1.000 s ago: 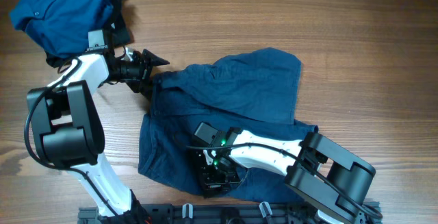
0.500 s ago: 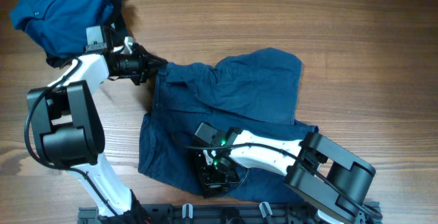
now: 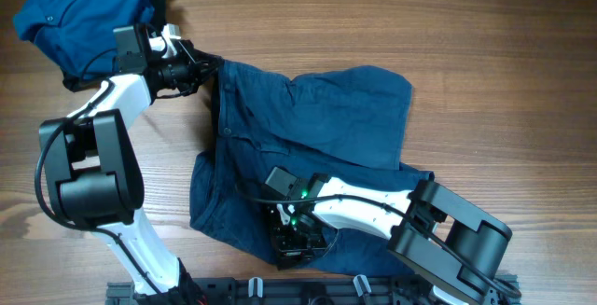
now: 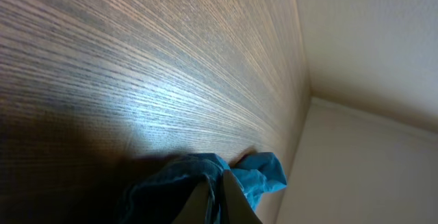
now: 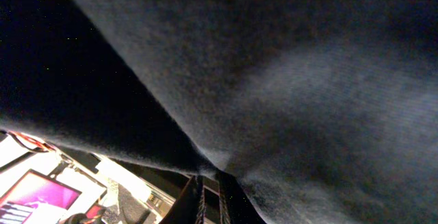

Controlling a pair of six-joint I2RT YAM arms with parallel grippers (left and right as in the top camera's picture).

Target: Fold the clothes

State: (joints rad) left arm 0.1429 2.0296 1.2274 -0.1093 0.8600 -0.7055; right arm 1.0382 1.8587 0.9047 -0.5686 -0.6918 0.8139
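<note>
Left gripper [image 3: 203, 66] has closed on the 10 o'clock corner of the navy shorts [image 3: 317, 128] and drawn it toward 11 o'clock, close to the blue shirt [image 3: 79, 16]. Right gripper [image 3: 298, 242] stays clamped on the shorts' 6 o'clock edge. The cloth between them now looks stretched, probably ready for flattening on the surface [image 3: 485, 34].

We read no text, brand, number or sign in any view. On the navy shorts [image 3: 317, 128] and the blue shirt [image 3: 79, 16] we see no legible tag or print. The magenta screen [image 5: 41, 195] in the right wrist view's lower corner is too blurred to read.
</note>
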